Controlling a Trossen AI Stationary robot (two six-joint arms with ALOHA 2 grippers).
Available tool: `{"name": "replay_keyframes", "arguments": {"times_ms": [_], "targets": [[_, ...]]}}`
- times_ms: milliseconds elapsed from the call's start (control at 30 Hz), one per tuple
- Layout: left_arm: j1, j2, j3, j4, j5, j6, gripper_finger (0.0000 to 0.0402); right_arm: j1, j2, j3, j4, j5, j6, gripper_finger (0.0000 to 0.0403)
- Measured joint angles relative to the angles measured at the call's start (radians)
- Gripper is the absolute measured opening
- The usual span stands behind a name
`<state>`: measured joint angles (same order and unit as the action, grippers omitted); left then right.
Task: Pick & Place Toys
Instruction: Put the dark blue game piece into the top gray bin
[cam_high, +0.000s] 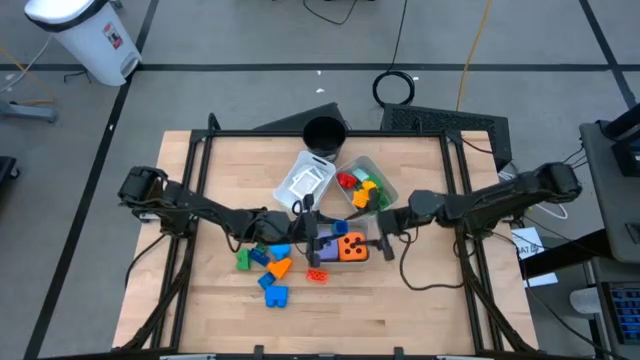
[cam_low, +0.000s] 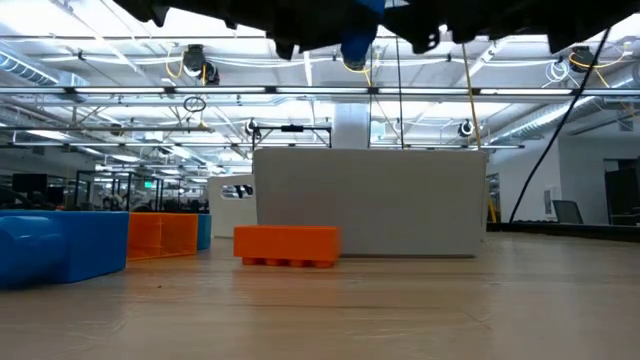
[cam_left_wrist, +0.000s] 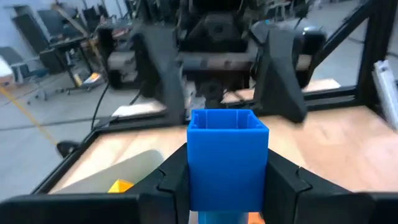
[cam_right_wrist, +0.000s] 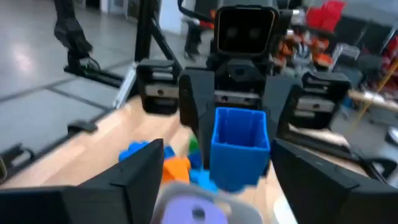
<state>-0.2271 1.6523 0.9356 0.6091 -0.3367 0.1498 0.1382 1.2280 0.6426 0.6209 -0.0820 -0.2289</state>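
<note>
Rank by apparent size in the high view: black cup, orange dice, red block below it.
1. black cup
2. orange dice, close to the cup, so this order is unsure
3. red block, clearly smallest

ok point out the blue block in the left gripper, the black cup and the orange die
blue block (cam_left_wrist: 227, 155): left wrist view, middle of its front face, held between the fingers
black cup (cam_high: 324, 135): high view, its dark opening
orange die (cam_high: 351, 247): high view, its dotted top face

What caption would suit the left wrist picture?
Left gripper holds a blue block upright, facing the right gripper across the table.
</note>
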Motion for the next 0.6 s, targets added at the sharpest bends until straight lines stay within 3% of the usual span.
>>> {"name": "replay_keyframes", "arguments": {"times_ms": [167,267,433,600], "targets": [[-0.01,0.0,0.0,-0.001,0.001,0.007,0.0136,0.015,0.124,0.0,0.217,0.003,0.016,0.032],[-0.01,0.0,0.0,0.003,0.0,0.01,0.0136,0.015,0.173,0.0,0.322,0.005,0.043,0.0328],[-0.01,0.0,0.0,0.0,0.013,0.005,0.0136,0.014,0.228,0.0,0.414,0.009,0.062,0.0302],[-0.011,0.0,0.0,-0.001,0.021,0.003,0.0136,0.013,0.245,0.0,0.43,0.015,0.057,0.0245]]}}
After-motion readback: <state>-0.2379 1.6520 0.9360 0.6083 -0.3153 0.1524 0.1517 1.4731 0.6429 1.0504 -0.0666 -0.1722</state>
